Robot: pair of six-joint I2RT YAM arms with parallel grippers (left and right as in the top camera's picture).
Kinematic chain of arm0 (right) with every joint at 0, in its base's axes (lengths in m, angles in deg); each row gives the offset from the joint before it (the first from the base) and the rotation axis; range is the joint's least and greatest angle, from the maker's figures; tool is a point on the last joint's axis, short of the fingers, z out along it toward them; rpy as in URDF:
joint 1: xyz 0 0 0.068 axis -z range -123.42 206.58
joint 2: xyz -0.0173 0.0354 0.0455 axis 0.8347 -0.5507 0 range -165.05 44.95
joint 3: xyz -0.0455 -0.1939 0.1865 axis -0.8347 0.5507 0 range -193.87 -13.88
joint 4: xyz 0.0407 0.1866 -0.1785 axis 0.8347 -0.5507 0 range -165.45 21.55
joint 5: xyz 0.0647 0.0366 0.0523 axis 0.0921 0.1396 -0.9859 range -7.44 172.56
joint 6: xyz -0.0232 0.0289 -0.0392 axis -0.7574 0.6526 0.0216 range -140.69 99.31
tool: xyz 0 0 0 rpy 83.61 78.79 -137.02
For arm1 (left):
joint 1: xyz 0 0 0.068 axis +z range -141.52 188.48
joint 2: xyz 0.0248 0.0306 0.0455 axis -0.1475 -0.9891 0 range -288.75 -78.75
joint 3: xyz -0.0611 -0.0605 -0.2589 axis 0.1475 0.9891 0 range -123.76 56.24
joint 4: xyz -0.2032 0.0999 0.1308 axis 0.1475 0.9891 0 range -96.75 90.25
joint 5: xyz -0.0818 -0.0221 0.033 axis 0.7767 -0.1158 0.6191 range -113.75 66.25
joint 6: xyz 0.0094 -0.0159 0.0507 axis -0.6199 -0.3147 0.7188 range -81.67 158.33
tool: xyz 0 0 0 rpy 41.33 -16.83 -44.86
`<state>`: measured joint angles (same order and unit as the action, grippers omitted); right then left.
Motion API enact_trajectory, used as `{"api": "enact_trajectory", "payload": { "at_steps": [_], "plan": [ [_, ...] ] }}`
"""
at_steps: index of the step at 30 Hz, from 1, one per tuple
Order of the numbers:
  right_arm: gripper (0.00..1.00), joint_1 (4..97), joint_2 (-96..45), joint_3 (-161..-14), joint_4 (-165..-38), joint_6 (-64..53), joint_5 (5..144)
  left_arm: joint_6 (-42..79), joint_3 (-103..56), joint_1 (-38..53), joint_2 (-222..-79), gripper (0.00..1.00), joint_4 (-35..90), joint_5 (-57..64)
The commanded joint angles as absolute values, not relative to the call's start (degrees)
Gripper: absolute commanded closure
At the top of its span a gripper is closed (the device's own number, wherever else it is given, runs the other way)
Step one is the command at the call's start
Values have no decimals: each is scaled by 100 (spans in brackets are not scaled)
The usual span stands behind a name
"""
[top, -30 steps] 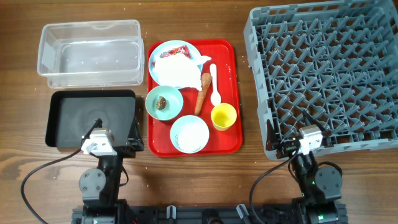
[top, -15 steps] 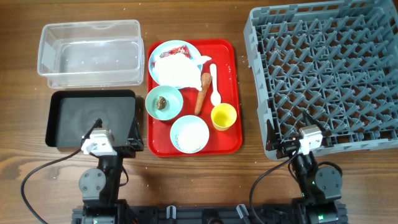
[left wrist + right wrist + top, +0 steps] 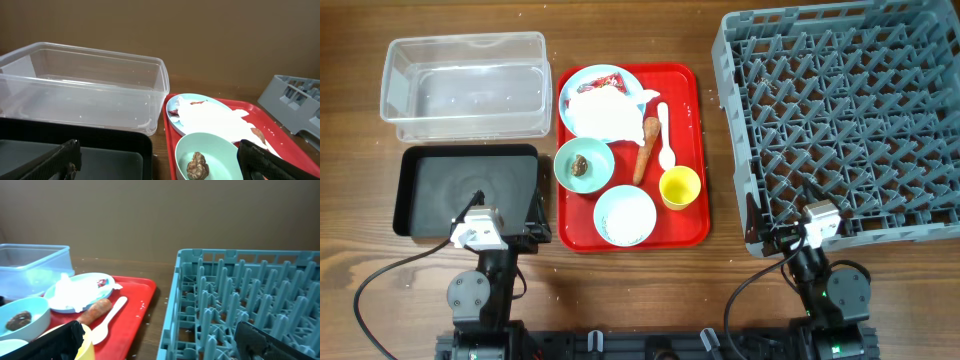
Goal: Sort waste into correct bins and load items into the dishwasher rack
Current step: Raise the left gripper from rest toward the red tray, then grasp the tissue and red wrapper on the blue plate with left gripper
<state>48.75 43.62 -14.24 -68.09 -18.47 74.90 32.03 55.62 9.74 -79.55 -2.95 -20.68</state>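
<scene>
- Two arms hung at the bottom of the overhead frame. The left jaws were at the lower edge of the black tray [image 3: 460,185] and the right jaws at the lower left corner of the dishwasher rack [image 3: 840,100]. The red tray [image 3: 685,100] sat on the desk [image 3: 650,290] between them.
- All the waste I could make out lay on that red tray, up and to the right of the left jaws. The crumpled napkin [image 3: 600,115] and red wrapper [image 3: 605,82] were on the light blue plate [image 3: 578,80] at the tray's upper left. The brown lump [image 3: 580,166] sat in the pale green bowl [image 3: 600,152] just below the plate, and the carrot stick [image 3: 645,150] lay right of that bowl.
- The carrot stick's long axis ran nearly top to bottom of the frame, its upper end leaning right. The white spoon [image 3: 665,135] lay just beside it, roughly parallel.
- The left arm was nearer the plate, the green bowl and both bins, with the clear tub [image 3: 465,45] just left of the plate. I judged the left arm the likelier one to take the waste, reaching up and right. The right arm was nearer the rack and the yellow cup [image 3: 680,187].
- Both sets of jaws stood spread as wide as they go. They held nothing and appeared to touch nothing, and each wrist view showed an empty gap between its fingers.
</scene>
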Motion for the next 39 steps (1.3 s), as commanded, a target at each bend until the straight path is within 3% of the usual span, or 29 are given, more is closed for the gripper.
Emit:
{"api": "enact_trajectory", "payload": {
  "at_steps": [1,11,17,27,35,39],
  "plan": [
    [0,4883,4380,-1498,-6767,-1605,7259,3194,5562,1022,-7929,0,-503,-1996],
    [0,4883,3814,-2521,-6767,-1751,7261,3192,4528,1022,-8744,0,-302,-1998],
    [0,4883,2673,-3531,-6885,-1926,7267,3190,3320,1020,-10106,0,-57,-1996],
    [0,4883,240,-5718,-8039,-1919,7353,3192,131,969,-13328,0,1853,-1976],
    [0,4883,-1128,-6809,-8933,-1922,6981,3187,-2667,-16,-15994,0,3689,-1932],
    [0,4883,-1493,-6807,-8903,-1895,6572,3187,-3023,-834,-16884,0,3541,-1294]
  ]
}}
